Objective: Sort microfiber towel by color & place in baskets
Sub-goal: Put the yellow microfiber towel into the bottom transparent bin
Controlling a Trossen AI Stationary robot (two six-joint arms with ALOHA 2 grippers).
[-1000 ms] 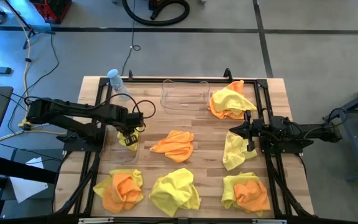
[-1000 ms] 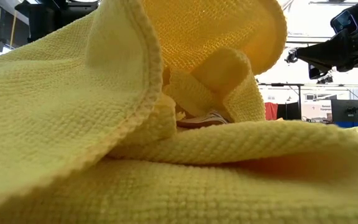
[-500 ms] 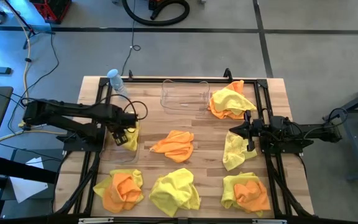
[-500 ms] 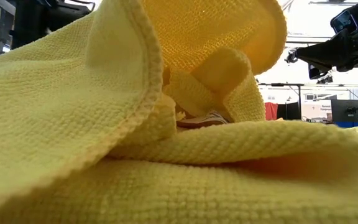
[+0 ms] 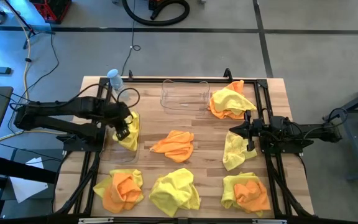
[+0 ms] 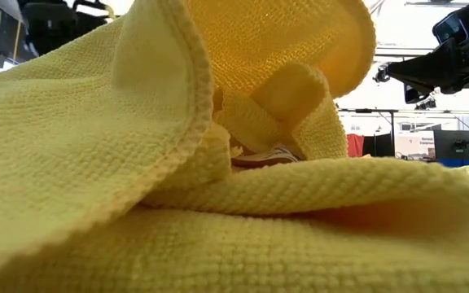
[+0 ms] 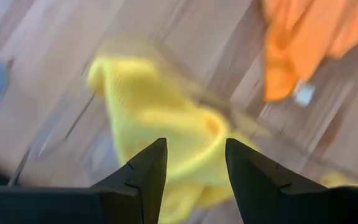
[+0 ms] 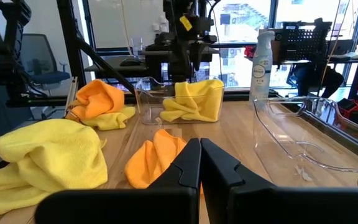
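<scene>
Around my wooden table [image 5: 204,121]: grey concrete floor [image 5: 316,56] with dark seam lines, black hose coil [image 5: 156,10] at 12 o'clock, loose cables [image 5: 42,46] at 10 o'clock. Bright windows [image 8: 241,18] beyond the bench, an office chair [image 8: 39,68] before them, spray bottle [image 8: 263,59] by the glass.

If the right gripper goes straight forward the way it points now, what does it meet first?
Probably the left gripper, across the table; depth is uncertain.
</scene>
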